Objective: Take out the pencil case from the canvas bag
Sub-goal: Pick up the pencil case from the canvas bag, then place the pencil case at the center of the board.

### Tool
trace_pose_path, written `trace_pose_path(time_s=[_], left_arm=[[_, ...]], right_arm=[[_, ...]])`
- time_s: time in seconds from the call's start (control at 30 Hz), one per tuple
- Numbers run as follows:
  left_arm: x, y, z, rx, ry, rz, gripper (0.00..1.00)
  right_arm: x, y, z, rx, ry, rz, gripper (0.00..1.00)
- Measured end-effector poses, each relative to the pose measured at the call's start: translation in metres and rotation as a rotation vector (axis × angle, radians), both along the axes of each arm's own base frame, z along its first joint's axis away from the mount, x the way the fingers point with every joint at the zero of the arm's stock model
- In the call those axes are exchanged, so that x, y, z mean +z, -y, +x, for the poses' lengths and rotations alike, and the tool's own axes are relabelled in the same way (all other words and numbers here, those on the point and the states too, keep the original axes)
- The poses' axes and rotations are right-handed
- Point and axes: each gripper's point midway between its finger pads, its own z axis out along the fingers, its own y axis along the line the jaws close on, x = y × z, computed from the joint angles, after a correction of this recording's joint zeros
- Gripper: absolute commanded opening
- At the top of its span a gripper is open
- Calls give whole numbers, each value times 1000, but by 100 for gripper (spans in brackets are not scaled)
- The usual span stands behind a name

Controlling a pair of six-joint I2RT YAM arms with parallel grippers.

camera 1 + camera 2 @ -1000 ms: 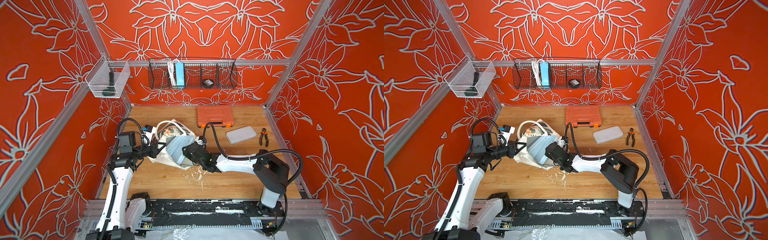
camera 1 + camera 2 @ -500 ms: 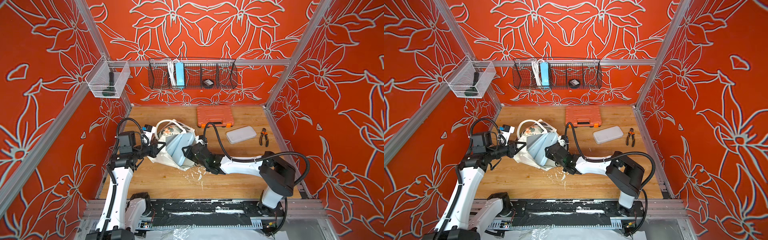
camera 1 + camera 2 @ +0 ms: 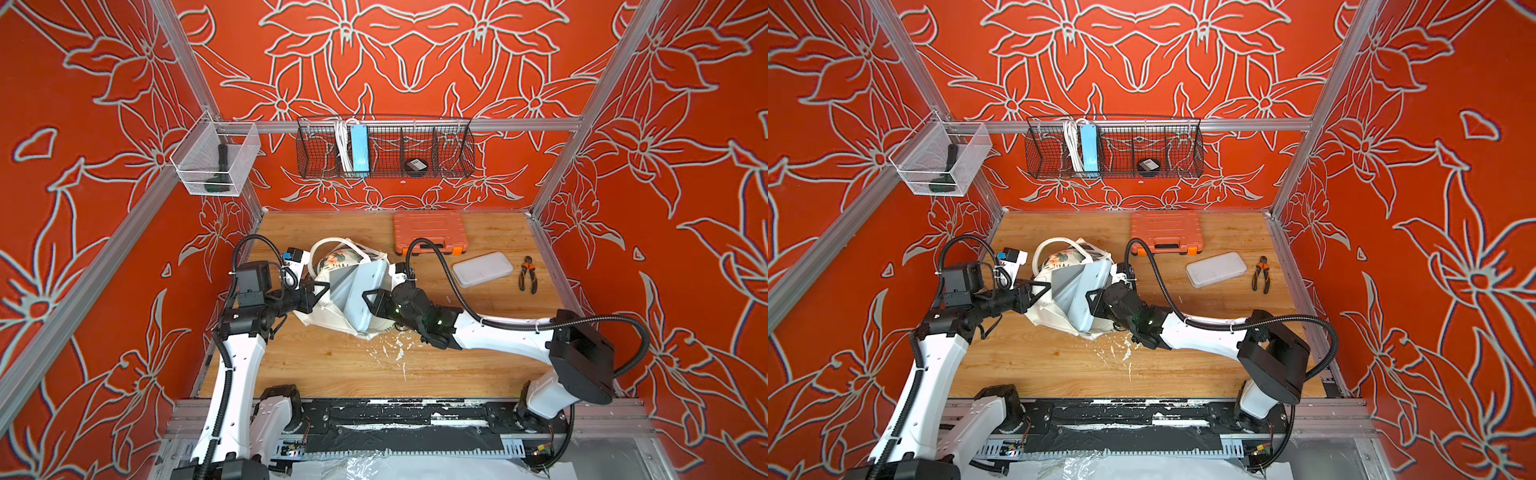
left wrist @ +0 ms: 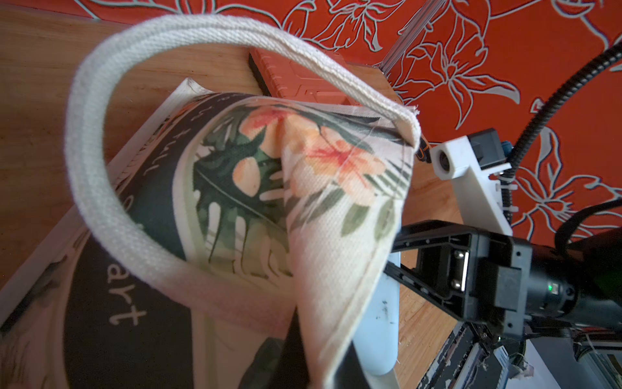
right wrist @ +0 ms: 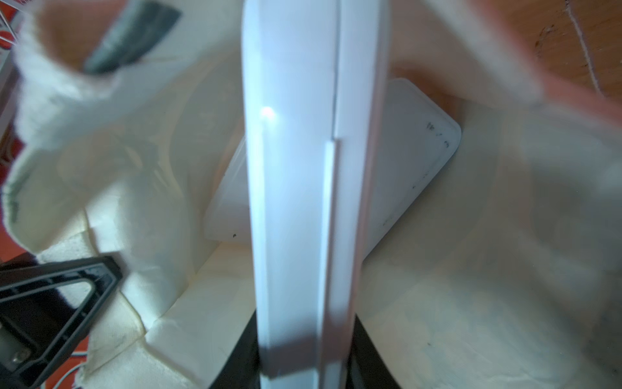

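The canvas bag [image 3: 322,318] [image 3: 1050,320] lies slumped at the table's left-middle, its flower print [image 4: 319,161] and one looped handle [image 4: 101,175] facing up. A pale blue-grey pencil case [image 3: 365,297] [image 3: 1090,297] stands on edge in the bag's mouth, partly out. My right gripper [image 3: 372,300] [image 5: 303,353] is shut on the case's near end [image 5: 296,168]. My left gripper [image 3: 319,291] [image 4: 313,357] is shut on the bag's cloth rim. A second pale panel [image 5: 410,161] lies behind the case inside the bag; I cannot tell if it is a separate thing.
An orange tool case [image 3: 430,230] sits at the back. A pale flat case [image 3: 482,269] and pliers [image 3: 528,275] lie to the right. A wire basket [image 3: 384,149] and a clear bin [image 3: 216,164] hang on the walls. White flecks dot the wood in front of the bag.
The right arm's elbow has swung to the right and the pencil case has turned more upright in the bag's mouth. The left arm has held still on the cloth.
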Motion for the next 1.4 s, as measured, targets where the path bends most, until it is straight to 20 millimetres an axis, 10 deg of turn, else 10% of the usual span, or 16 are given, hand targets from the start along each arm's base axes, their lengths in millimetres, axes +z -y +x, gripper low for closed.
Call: trace_pose_path(time_s=[0.93,1.4], left_arm=[[-5,-11,4,80,-124,10,0],[-4,-11,4,79,-99,21,0]], right_arm=[[13,14,-11,90,25,-75,18],[49,65,-15,85,28,-11,19]])
